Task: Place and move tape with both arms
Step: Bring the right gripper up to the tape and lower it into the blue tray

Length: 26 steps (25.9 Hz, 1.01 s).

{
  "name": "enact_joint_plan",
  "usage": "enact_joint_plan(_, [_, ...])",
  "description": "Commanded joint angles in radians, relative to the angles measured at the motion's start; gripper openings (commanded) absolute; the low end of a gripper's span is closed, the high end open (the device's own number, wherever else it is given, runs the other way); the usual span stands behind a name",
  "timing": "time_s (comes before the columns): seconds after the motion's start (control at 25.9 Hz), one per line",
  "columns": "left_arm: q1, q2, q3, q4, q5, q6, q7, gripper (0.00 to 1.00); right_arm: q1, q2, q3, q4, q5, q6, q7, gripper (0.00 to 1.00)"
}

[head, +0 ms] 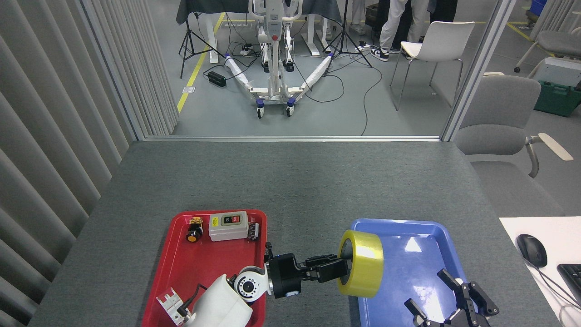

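Observation:
The tape [363, 263], a wide yellow roll, is held on edge over the left rim of the blue tray [422, 227]. My left gripper [338, 268] reaches in from the left and is shut on the tape, one finger inside its core. My right gripper [447, 295] stands open at the bottom right over the blue tray's near part, a hand's width right of the tape, with nothing between its fingers.
A red tray [181, 263] at the left holds a grey switch box [228, 225], a small yellow button [194, 229] and a white part [167, 305]. A mouse [532, 250] and keyboard [573, 277] lie at the far right. A grey chair [499, 136] stands beyond the table's right edge.

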Motion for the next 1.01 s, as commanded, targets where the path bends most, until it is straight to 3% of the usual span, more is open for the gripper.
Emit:
enact_joint_plan(0.0, [0.001, -0.002, 0.0, 0.0, 0.0, 0.0, 0.0, 0.0, 0.039, -0.006, 0.008, -0.036, -0.016, 0.0, -0.002, 1.0])
enact_joint_plan(0.97, [0.004, -0.002, -0.077, -0.02, -0.009, 0.0, -0.009, 0.0, 0.0, 0.008, 0.209, -0.059, 0.013, 0.0, 0.032, 0.98])
